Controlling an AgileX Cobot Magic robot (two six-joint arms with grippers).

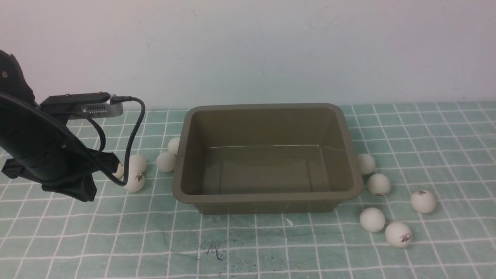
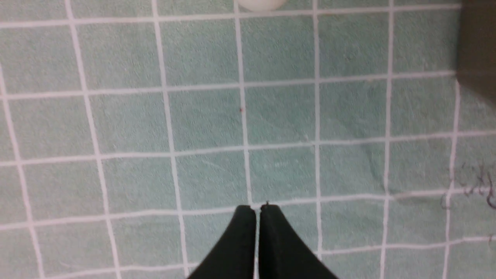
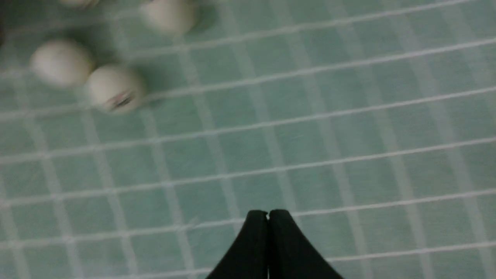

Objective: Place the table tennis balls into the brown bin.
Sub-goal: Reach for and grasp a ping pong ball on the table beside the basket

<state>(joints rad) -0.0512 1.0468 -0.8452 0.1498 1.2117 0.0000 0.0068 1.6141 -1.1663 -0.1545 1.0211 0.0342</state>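
white table tennis balls (image 1: 399, 234) lie on both sides of the brown bin (image 1: 267, 197), apart from the closed, empty jaws of the left gripper (image 2: 257, 209) and right gripper (image 3: 268, 214), over a green gridded surface (image 1: 147, 248).

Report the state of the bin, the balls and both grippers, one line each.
Brown bin: upright, open-topped, no balls visible inside.
Balls by the bin's left side: outside it, on the table; one partly hidden behind a cable.
Balls by the bin's right side: five, all outside it, on the table.
Left gripper: shut, nothing between the tips.
Right gripper: shut, nothing between the tips.
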